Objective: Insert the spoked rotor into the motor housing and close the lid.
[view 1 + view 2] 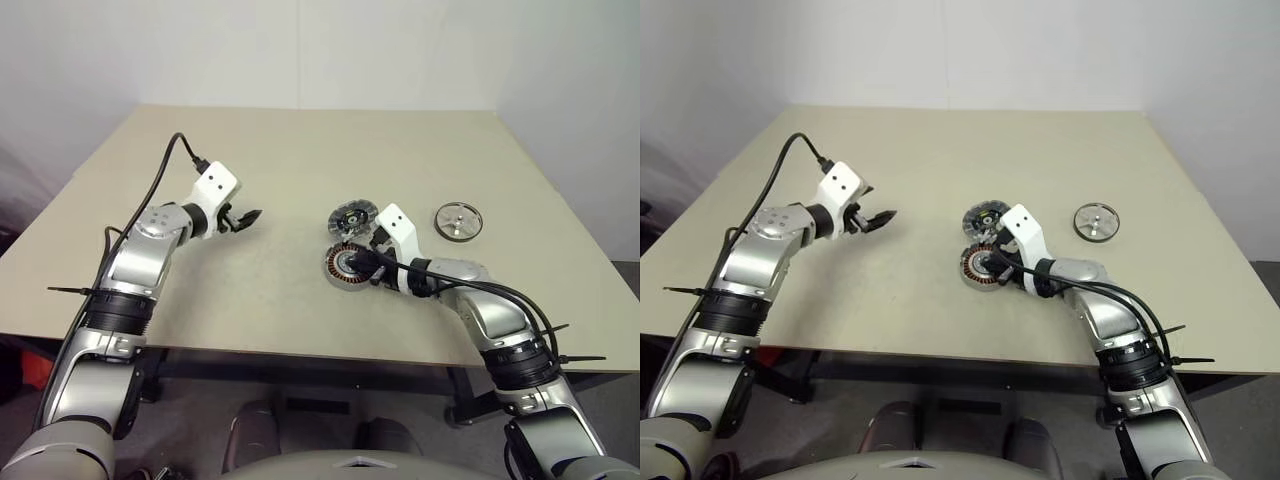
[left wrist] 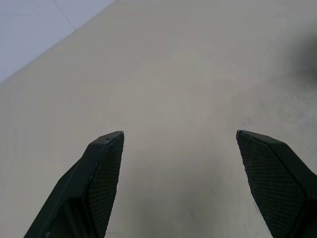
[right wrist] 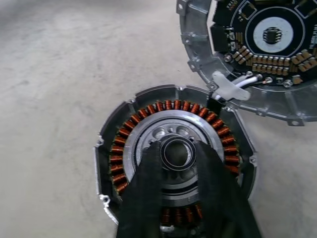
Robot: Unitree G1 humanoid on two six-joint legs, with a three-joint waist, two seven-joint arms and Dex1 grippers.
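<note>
The motor housing (image 3: 174, 163) lies flat on the beige table (image 1: 280, 160), just right of the table's middle and toward the near edge, its copper windings ringing a silver hub. Touching it at about one o'clock lies the lid (image 3: 262, 49) — circuit board facing up. The right gripper (image 3: 181, 158) sits over the hub, its two fingers narrowly parted either side of the centre bore; whether they grip it I cannot tell. A spoked rotor (image 1: 458, 221) lies well apart at two o'clock from the housing. The left gripper (image 1: 243, 219) hovers at nine o'clock — fingers wide, empty.
</note>
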